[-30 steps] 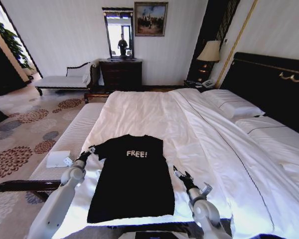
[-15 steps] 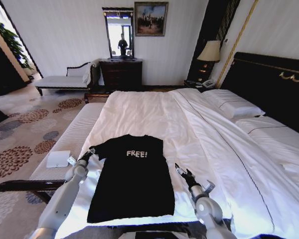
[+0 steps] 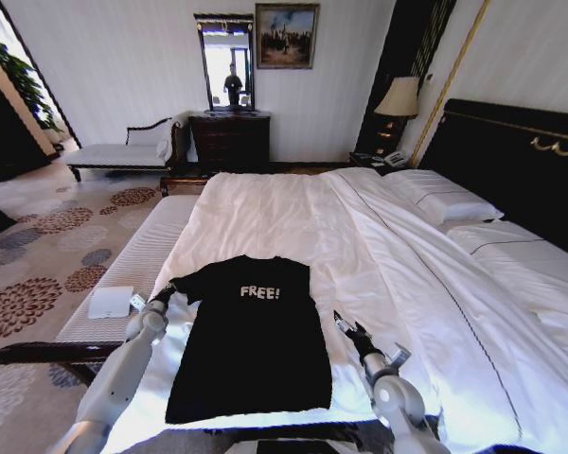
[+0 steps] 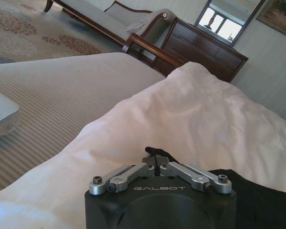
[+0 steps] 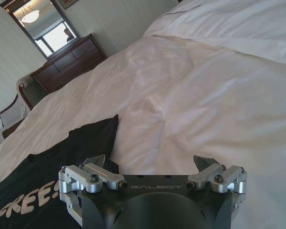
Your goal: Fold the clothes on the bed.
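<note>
The black T-shirt (image 3: 251, 340) with white "FREE!" lettering lies flat near the foot of the white bed (image 3: 293, 208). My left gripper (image 3: 163, 291) is at the tip of the shirt's left sleeve. In the left wrist view, that gripper (image 4: 156, 164) has its fingers closed together, with a bit of black cloth (image 4: 153, 151) at their tips. My right gripper (image 3: 343, 326) hovers over the sheet just right of the shirt, below the right sleeve. In the right wrist view it (image 5: 150, 164) is open, with the T-shirt (image 5: 33, 186) beside it.
A pale striped bench (image 3: 142, 255) runs along the bed's left side and carries a small white box (image 3: 111, 301). White pillows (image 3: 440, 199) and the dark headboard (image 3: 521, 161) are at the far right. A dresser (image 3: 229, 140) and a chaise (image 3: 114, 153) stand by the back wall.
The left gripper has dropped slightly onto the sleeve tip and closed. The right gripper has hardly moved. The shirt lies as before.
</note>
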